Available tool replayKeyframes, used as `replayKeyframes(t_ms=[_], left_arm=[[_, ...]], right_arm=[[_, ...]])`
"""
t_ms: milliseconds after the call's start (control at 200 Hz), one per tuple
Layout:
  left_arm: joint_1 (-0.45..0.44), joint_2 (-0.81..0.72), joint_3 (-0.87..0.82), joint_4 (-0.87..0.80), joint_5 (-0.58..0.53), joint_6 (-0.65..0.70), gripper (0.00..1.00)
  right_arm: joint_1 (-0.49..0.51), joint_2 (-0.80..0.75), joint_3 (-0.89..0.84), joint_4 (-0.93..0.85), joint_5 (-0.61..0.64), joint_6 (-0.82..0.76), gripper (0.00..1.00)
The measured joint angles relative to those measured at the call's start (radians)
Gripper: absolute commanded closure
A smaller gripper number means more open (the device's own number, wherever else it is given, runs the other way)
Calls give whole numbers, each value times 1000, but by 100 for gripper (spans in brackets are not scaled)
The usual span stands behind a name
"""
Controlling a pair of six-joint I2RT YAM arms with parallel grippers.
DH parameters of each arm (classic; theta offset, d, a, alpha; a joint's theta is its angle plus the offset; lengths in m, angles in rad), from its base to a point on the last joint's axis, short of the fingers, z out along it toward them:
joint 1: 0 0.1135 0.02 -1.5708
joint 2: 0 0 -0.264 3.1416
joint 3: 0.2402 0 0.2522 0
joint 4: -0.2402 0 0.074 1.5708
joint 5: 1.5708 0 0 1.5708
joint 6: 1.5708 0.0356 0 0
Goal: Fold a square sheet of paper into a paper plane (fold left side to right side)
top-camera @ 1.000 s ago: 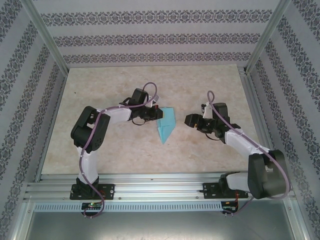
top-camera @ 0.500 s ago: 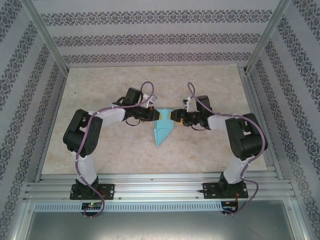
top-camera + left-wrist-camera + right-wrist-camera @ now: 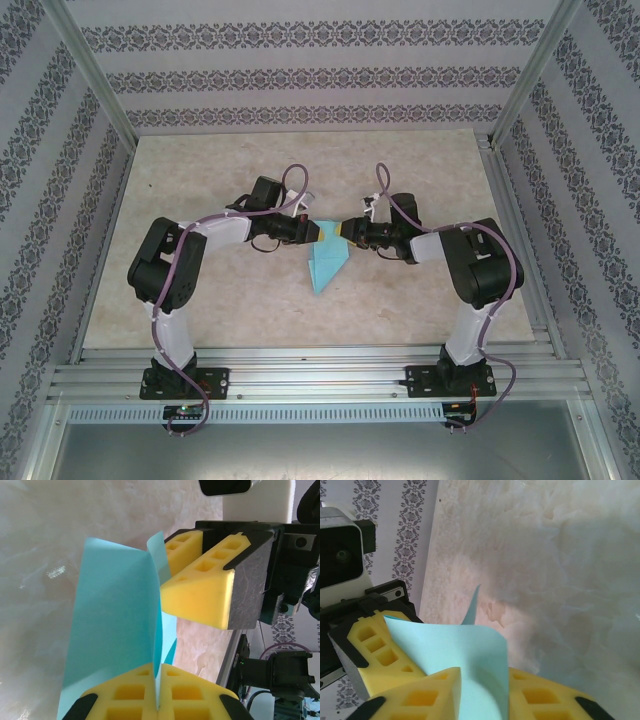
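Left gripper (image 3: 311, 231) is pressed shut on the upper left corner of the blue paper (image 3: 326, 264), which sits at the centre of the frame over the table (image 3: 200, 300). Change noted: the right gripper (image 3: 346, 233) has swung in from the right and narrowed its jaws around the opposite flap. It does not pinch firmly yet. Judgement: once both corners are taken, the left-to-right fold can proceed.
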Motion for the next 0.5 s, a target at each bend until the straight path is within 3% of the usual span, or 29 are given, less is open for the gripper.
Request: replayKeyframes(t_ms=[30, 125, 190, 275, 355, 500], left_arm=[[0, 0, 0, -3, -1, 0, 99], [5, 0, 0, -16, -15, 11, 82], [13, -1, 0, -33, -37, 26, 64], [22, -16, -3, -77, -95, 41, 49], [26, -72, -18, -134, -170, 75, 43], [16, -254, -60, -236, -333, 127, 42]], right_arm=[[-3, 0, -4, 3, 0, 4, 87], [-11, 0, -8, -1, 0, 5, 95], [-13, 0, -8, -14, 1, 4, 97], [-12, 0, -8, -59, 13, -5, 100], [-10, -3, -8, -115, 39, -15, 100], [1, -41, -7, -253, 107, -26, 100]])
